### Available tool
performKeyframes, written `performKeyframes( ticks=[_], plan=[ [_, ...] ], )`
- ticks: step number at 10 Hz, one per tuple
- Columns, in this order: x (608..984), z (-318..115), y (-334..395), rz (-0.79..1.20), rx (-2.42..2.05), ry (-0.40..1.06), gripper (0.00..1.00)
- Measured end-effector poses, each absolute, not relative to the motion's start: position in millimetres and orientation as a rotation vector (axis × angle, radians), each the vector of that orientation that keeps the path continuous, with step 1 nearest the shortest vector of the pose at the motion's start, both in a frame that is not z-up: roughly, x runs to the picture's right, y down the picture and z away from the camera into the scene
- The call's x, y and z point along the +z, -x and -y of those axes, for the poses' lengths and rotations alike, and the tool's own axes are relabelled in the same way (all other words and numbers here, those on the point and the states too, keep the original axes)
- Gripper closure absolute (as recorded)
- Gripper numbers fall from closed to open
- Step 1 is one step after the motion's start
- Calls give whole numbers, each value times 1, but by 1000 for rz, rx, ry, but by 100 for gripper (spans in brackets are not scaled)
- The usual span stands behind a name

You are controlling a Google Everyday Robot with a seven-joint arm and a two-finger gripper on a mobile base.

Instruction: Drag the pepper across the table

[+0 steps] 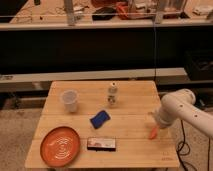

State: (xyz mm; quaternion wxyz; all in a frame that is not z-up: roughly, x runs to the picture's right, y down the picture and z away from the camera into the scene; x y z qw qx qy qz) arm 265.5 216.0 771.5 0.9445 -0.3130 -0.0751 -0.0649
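One light wooden table (135, 150) of planks fills the lower half of the camera view, with six small things spread over it. The robot's white arm (182, 105) reaches in from the right edge, over the table's right side, and bends down toward the boards. A round orange plate (44, 145) sits at the near left corner. Behind it, toward the far left, stands a white cup (69, 100), upright. Near the middle lies a blue pad (99, 119), and just in front of that a dark flat packet (102, 144) with a pale label. A small white bottle (113, 94) stands upright toward the far edge, centre. The gripper (156, 125) hangs at the arm's lower end, low over the right side of the table. The pepper (153, 133), small and orange-red, lies right beneath it and slightly nearer the front edge; whether the two touch, and whether the gripper is closed on the pepper, cannot be told.
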Motion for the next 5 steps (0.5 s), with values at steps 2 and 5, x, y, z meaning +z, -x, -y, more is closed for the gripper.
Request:
performKeyframes(
  ticks=[2,5],
  plan=[
    [777,-219,-263,164,-143,646,20],
    [782,-223,-263,173,-147,660,20]
  ],
)
